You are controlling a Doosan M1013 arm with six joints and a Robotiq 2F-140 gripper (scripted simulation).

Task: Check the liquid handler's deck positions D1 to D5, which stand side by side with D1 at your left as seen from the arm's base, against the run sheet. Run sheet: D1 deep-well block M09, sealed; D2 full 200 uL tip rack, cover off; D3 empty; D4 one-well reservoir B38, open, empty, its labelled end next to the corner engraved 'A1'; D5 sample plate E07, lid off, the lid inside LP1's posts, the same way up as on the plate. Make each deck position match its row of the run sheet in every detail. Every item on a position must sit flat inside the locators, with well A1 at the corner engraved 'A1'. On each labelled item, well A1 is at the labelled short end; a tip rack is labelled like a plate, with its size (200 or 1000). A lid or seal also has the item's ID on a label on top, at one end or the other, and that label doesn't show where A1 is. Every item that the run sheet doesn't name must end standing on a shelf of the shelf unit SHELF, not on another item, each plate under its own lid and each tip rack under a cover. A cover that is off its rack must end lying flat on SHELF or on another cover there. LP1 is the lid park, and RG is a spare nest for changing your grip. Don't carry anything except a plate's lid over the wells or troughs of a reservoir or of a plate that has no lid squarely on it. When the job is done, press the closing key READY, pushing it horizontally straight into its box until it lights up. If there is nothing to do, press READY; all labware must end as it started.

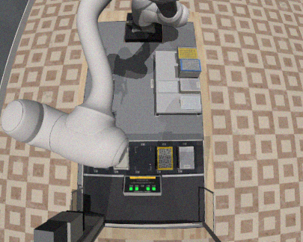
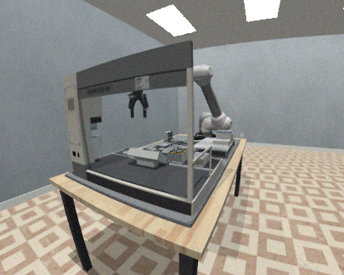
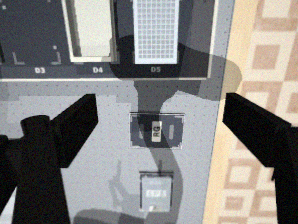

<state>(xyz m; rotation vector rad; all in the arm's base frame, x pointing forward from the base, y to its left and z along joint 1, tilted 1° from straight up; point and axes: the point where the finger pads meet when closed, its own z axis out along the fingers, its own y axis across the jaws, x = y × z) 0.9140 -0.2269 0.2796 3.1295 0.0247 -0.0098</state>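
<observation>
My gripper (image 3: 160,108) is open and empty, high above the table in front of the deck; it also shows in the exterior view (image 2: 138,111). In the wrist view it hangs over the RG nest (image 3: 156,131). Beyond it, a white sample plate with open wells (image 3: 156,30) sits at D5 and a cream reservoir (image 3: 92,27) at D4. D3 (image 3: 37,45) is bare. In the top view a grey block (image 1: 186,157) sits at D1 and a yellow-framed tip rack (image 1: 164,157) at D2. My arm (image 1: 83,138) hides D5 and most of D4 there.
The shelf unit (image 1: 176,78) holds a yellow tip rack (image 1: 187,52), a blue-framed rack (image 1: 190,66) and two pale plates (image 1: 189,85) (image 1: 191,101). A clear labelled plate lid lies in LP1 near RG. A panel with green lights (image 1: 142,185) lies behind the deck. The handler's frame (image 2: 137,76) spans overhead.
</observation>
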